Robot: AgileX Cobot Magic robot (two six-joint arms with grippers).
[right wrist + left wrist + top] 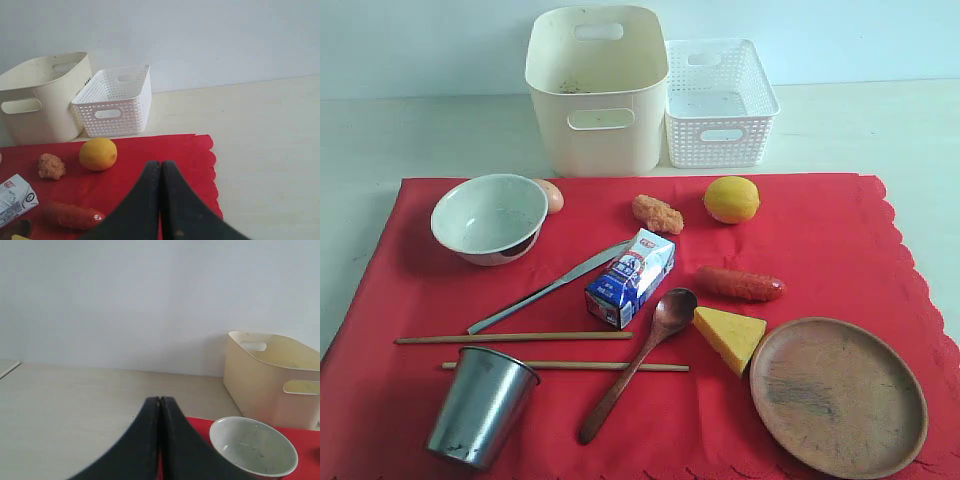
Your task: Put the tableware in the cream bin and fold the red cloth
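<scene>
Bowl (488, 217), cup (480, 405) and plate (838, 395) sit on the red cloth (840, 240), so folding must wait, I judge, until they go into the cream bin (600, 150) behind it. Left pincer (160, 402) and right pincer (160, 165) are each pressed together, holding nothing.

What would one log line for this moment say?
jaws: both shut, empty | bowl, cup, knife, chopsticks, spoon, plate: on flat red cloth | cream bin: no tableware seen
</scene>
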